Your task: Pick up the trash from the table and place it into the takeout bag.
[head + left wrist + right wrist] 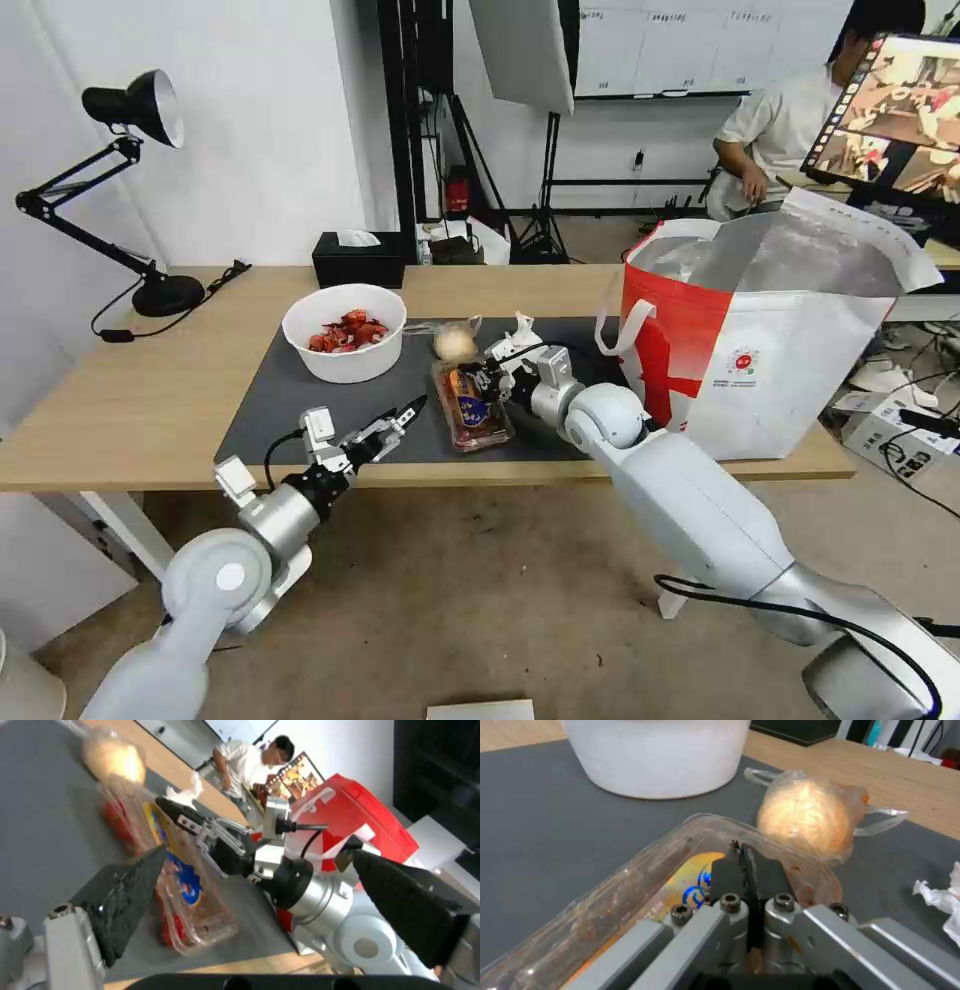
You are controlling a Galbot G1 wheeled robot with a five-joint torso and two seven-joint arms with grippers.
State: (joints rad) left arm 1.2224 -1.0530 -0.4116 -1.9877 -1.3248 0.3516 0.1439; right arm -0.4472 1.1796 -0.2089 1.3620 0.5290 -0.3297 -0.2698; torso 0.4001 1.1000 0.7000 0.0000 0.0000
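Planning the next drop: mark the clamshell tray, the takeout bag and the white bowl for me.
clamshell tray (473, 412), head view, on its clear lid over the label.
takeout bag (800, 360), head view, on its white front panel.
white bowl (345, 362), head view, on its front outer wall.

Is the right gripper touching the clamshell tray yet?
Touching. In the right wrist view the right gripper, fingers shut, pinches the clamshell tray at its rim.

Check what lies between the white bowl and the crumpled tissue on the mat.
In the head view, the clear bag with the yellowish lump lies between the white bowl and the crumpled tissue, on the dark mat.
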